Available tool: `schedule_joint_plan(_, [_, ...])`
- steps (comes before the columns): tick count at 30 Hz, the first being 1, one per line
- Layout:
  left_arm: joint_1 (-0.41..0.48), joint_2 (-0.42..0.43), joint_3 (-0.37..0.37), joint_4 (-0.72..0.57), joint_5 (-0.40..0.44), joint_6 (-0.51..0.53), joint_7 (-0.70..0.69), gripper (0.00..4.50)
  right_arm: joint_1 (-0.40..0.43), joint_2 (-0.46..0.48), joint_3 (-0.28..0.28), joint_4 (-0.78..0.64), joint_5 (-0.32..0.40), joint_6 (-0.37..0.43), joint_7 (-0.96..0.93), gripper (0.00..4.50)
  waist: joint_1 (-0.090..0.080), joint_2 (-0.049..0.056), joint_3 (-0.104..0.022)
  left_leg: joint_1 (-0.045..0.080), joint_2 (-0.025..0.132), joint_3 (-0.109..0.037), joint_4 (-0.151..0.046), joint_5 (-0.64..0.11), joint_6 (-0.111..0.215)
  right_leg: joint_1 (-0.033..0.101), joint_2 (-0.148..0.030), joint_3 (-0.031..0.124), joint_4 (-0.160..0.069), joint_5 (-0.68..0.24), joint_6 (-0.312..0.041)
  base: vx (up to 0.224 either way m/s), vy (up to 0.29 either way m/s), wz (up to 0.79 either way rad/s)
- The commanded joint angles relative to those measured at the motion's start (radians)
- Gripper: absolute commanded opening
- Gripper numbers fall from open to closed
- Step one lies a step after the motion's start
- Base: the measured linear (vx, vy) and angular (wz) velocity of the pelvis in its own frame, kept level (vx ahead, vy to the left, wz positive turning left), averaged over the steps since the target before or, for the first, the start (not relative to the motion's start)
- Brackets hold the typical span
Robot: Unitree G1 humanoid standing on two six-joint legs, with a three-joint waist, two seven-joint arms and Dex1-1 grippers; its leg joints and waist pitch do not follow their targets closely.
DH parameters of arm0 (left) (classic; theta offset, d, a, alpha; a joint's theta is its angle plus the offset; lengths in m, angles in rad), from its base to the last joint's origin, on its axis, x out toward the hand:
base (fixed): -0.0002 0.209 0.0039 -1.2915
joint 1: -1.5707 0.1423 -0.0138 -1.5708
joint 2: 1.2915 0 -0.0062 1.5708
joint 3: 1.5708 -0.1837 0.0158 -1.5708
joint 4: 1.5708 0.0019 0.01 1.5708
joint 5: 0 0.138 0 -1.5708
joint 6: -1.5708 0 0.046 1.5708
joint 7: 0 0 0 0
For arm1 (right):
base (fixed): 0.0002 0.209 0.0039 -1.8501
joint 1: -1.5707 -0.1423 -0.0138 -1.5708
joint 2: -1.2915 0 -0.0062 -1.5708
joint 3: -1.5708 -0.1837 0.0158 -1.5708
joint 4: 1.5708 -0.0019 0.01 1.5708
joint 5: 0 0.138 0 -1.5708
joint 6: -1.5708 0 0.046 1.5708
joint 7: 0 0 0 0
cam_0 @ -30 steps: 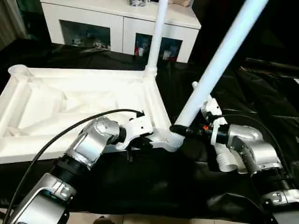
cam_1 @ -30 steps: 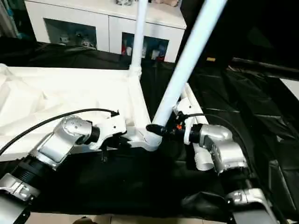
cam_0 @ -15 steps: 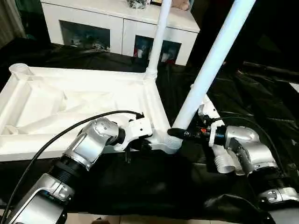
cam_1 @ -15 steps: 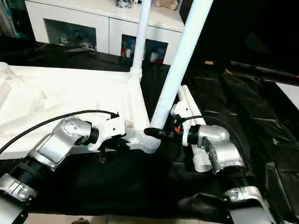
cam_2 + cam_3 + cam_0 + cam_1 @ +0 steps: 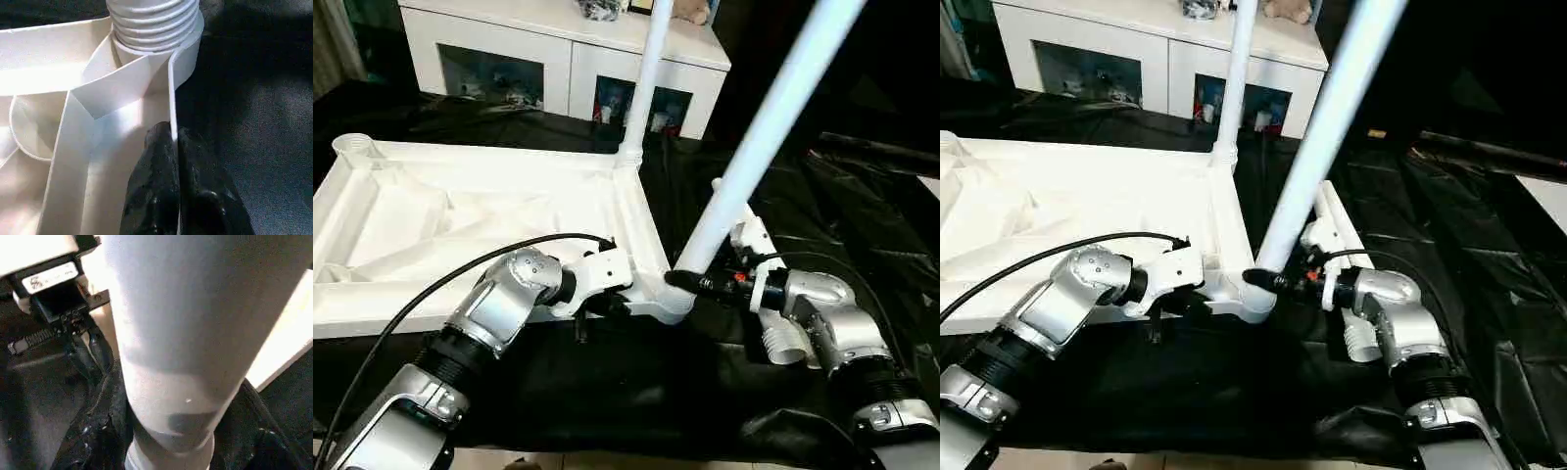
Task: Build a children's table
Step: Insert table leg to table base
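The white plastic square tabletop (image 5: 489, 211) lies upside down on the black sheet (image 5: 636, 382), ribbed diagonal-braced underside facing up. At its far right corner one long white tapered tube leg (image 5: 644, 83) stands upright in its socket, right in front of the white glass-door cabinet (image 5: 558, 69). And at the near right corner, here's the action: a second white tube leg (image 5: 754, 157) leans away to the right, its lower end meeting the round corner socket (image 5: 672, 299).

The left gripper (image 5: 173, 147) is clenched on the tabletop's near rim just beside that socket; the wrist view has the two black fingers (image 5: 156, 176) pinching the thin white wall between them (tight, no gap to speak of), with the ribbed collar of the socket just beyond. The left arm's silver forearm (image 5: 499, 304) comes in low, a black cable (image 5: 460, 269) looping over it.

The right gripper (image 5: 690, 282) is grasping the leaning leg at its base, black fingers wrapped around the tube just above the socket. Behind the right wrist, two more white tube legs (image 5: 773, 328) lie side by side on the sheet, open ends toward the robot.
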Motion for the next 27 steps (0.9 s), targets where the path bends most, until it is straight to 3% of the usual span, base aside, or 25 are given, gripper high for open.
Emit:
schedule_joint_plan(1, [-0.006, -0.022, -0.022, -0.046, -0.044, -0.075, -0.068, 0.00, 0.087, -0.019, 0.119, 0.110, -0.127, 0.050, 0.018, 1.86, -0.005, 0.024, -0.031, 0.020, 0.042, -0.017, -0.085, -0.387, -0.031, 0.010, -0.073, 0.027, -0.091, -0.344, -0.165, 0.000, 0.000, 0.00])
schedule_joint_plan(4, [-0.001, -0.018, -0.029, -0.056, -0.046, -0.083, -0.082, 0.00, 0.090, -0.023, 0.131, 0.110, -0.128, 0.051, 0.039, 1.86, -0.006, 0.026, -0.035, 0.020, 0.044, -0.017, -0.086, -0.362, -0.026, 0.015, -0.071, 0.028, -0.088, -0.285, -0.174, 0.000, 0.000, 0.00])
schedule_joint_plan(5, [0.003, -0.012, -0.036, -0.063, -0.043, -0.088, -0.089, 0.00, 0.093, -0.027, 0.142, 0.109, -0.136, 0.046, 0.054, 1.86, -0.005, 0.037, -0.033, 0.023, 0.044, -0.017, -0.088, -0.363, -0.028, 0.014, -0.069, 0.028, -0.086, -0.259, -0.181, 0.000, 0.000, 0.00])
schedule_joint_plan(6, [0.005, -0.008, -0.039, -0.066, -0.041, -0.089, -0.091, 0.00, 0.095, -0.027, 0.143, 0.109, -0.139, 0.044, 0.056, 1.86, -0.006, 0.038, -0.031, 0.022, 0.043, -0.017, -0.090, -0.372, -0.030, 0.015, -0.069, 0.028, -0.086, -0.253, -0.183, 0.000, 0.000, 0.00])
schedule_joint_plan(8, [0.007, -0.004, -0.042, -0.069, -0.040, -0.092, -0.094, 0.00, 0.098, -0.027, 0.144, 0.109, -0.142, 0.039, 0.060, 1.86, -0.006, 0.033, -0.031, 0.023, 0.043, -0.017, -0.090, -0.395, -0.031, 0.017, -0.070, 0.028, -0.090, -0.280, -0.180, 0.000, 0.000, 0.00])
schedule_joint_plan(9, [0.008, 0.000, -0.042, -0.072, -0.042, -0.092, -0.098, 0.00, 0.101, -0.028, 0.146, 0.105, -0.143, 0.035, 0.063, 1.86, -0.004, 0.043, -0.031, 0.025, 0.042, -0.018, -0.091, -0.400, -0.033, 0.016, -0.071, 0.029, -0.090, -0.283, -0.180, 0.000, 0.000, 0.00])
schedule_joint_plan(13, [0.006, 0.006, -0.042, -0.071, -0.044, -0.105, -0.112, 0.00, 0.110, -0.035, 0.157, 0.092, -0.144, 0.017, 0.076, 1.86, -0.003, 0.043, -0.031, 0.026, 0.043, -0.017, -0.092, -0.383, -0.026, 0.021, -0.068, 0.028, -0.088, -0.245, -0.190, 0.000, 0.000, 0.00])
schedule_joint_plan(14, [0.004, 0.012, -0.046, -0.069, -0.046, -0.134, -0.128, 0.00, 0.122, -0.045, 0.167, 0.069, -0.143, 0.008, 0.097, 1.86, -0.001, 0.052, -0.030, 0.026, 0.043, -0.018, -0.093, -0.383, -0.025, 0.021, -0.068, 0.029, -0.088, -0.238, -0.192, 0.000, 0.000, 0.00])
schedule_joint_plan(15, [0.003, 0.016, -0.048, -0.068, -0.049, -0.151, -0.139, 0.00, 0.128, -0.051, 0.172, 0.056, -0.142, 0.005, 0.108, 1.86, 0.000, 0.047, -0.029, 0.027, 0.043, -0.016, -0.093, -0.379, -0.019, 0.022, -0.066, 0.028, -0.089, -0.228, -0.192, 0.000, 0.000, 0.00])
schedule_joint_plan(16, [0.003, 0.027, -0.051, -0.074, -0.069, -0.201, -0.182, 0.00, 0.148, -0.070, 0.190, 0.011, -0.141, -0.006, 0.145, 1.86, 0.004, 0.050, -0.030, 0.027, 0.044, -0.016, -0.093, -0.365, -0.013, 0.025, -0.067, 0.029, -0.089, -0.201, -0.191, 0.000, 0.000, 0.00])
schedule_joint_plan(19, [0.003, 0.033, -0.052, -0.083, -0.077, -0.207, -0.198, 0.00, 0.155, -0.078, 0.196, -0.008, -0.142, -0.009, 0.159, 1.86, 0.004, 0.051, -0.031, 0.027, 0.044, -0.013, -0.093, -0.336, -0.004, 0.028, -0.065, 0.028, -0.082, -0.149, -0.210, 0.000, 0.000, 0.00])
schedule_joint_plan(27, [0.007, 0.050, -0.061, -0.104, -0.077, -0.215, -0.214, 0.00, 0.160, -0.074, 0.199, -0.011, -0.145, -0.021, 0.156, 1.86, 0.001, 0.052, -0.027, 0.030, 0.046, -0.015, -0.097, -0.366, -0.019, 0.026, -0.068, 0.028, -0.086, -0.205, -0.209, 0.000, 0.000, 0.00])
